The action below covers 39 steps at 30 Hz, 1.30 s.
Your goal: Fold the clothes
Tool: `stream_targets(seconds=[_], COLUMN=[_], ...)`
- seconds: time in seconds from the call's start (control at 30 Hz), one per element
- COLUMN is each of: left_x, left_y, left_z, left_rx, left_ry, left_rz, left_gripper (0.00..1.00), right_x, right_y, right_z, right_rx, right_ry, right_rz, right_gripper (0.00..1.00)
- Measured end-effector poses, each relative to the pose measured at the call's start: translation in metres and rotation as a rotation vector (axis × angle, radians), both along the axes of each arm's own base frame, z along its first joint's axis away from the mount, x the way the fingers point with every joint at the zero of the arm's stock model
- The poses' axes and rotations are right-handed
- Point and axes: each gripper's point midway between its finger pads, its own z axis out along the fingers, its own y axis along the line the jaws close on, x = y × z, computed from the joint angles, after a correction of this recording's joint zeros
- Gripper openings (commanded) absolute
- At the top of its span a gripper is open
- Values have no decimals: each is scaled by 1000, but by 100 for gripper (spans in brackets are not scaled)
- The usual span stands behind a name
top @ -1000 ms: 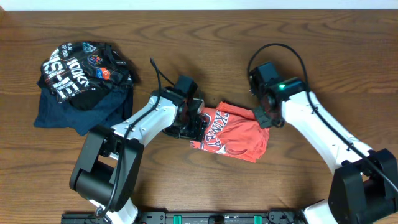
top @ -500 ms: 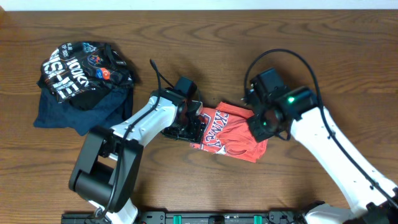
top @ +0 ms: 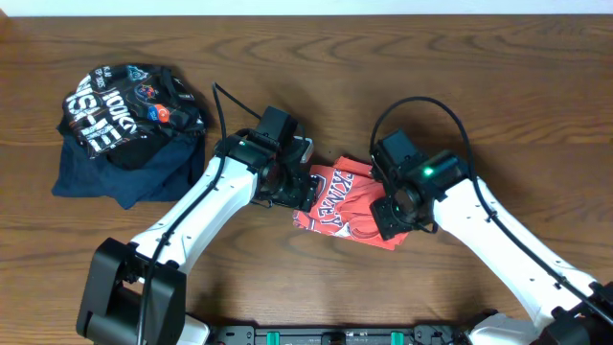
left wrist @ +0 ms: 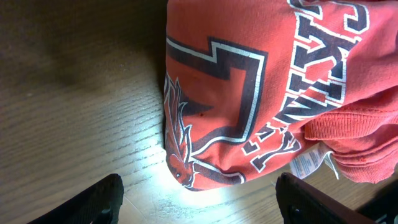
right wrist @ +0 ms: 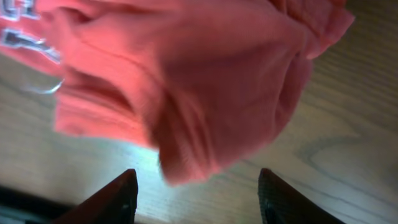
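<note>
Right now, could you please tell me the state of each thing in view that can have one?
orange-red T-shirt: folded into a compact bundle, lying on the table, lettering up, not gripped.
black garment: bunched up, lying on the navy garment.
navy garment: crumpled, partly under the black one.
left claw: open, at the T-shirt's lettered end.
right claw: open, over the T-shirt's plain end.

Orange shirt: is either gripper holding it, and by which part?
Neither: left gripper and right gripper both stand open, the orange shirt lying loose on the table.

Wider right fingers [right wrist: 286, 199], now over T-shirt [top: 340, 201]
</note>
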Motion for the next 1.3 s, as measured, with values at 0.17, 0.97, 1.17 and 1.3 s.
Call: stream_targets(seconds=[0.17,0.97,1.17,1.3], left_x=[0,-1,2,17], left_y=[0,0,-1,-9], left_z=[0,0,1,5], left_rx=[0,1,-5,-37], left_ry=[0,3,-11,-74], left_rz=[0,0,0,0], left_gripper=[80,80,80,80], right_x=[9,70,57,44], right_y=[5,-86,-96,-84], right_z=[-14,-6,-7,-2], right_rx=[29,-194,-234,-153], right_ry=[-44,-258,-203,-160], right_rz=[-60,-273,-252,-256], right_gripper=[37,43,43,45])
